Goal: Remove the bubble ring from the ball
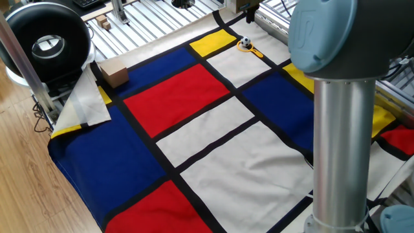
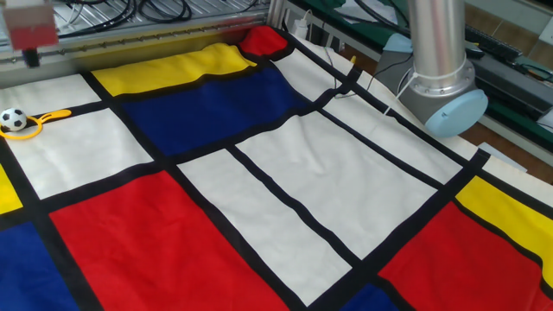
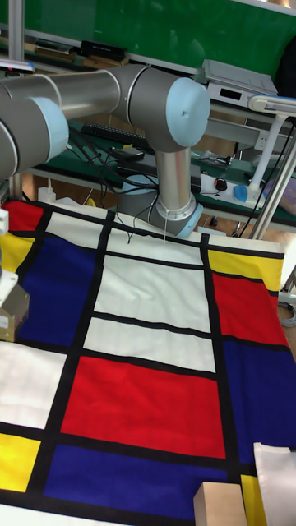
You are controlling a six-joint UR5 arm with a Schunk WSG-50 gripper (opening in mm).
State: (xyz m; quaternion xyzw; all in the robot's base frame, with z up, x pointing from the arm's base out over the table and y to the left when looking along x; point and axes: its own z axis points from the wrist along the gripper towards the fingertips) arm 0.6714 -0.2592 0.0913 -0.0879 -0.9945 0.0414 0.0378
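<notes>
From one fixed view, the near foreground is filled by the grey upright column of the arm [image 1: 343, 149], which blocks the near right part of the surface. The surface is covered by a cloth [image 1: 194, 129] of red, blue, white and yellow panels divided by black bands. At the left edge a corner of the cloth is folded back, showing its pale underside [image 1: 87, 100]. Just beyond that fold a small cardboard box [image 1: 113, 72] is seen on the cloth near the left edge, and behind it, off the surface, a large black round device [image 1: 45, 42] is standing. Nothing lies on the open middle panels between the arm and the far corner.

At the far corner the ball [image 1: 244, 44] is seen resting on the cloth, at the meeting of a yellow and a white panel. The bubble ring [image 1: 252, 50] lies flat there: its loop is placed around or right against the ball, which of the two cannot be told at this size, and its short handle points away across a black band. In the other fixed view the ball [image 2: 12, 119] and the bubble ring [image 2: 39, 123] are seen at the far left edge.

Just beyond them the end effector [image 1: 248, 11] hangs above the far edge, apart from both. Only its lower part is shown, dark and small, and how far it is open cannot be told; nothing is seen held in it.
</notes>
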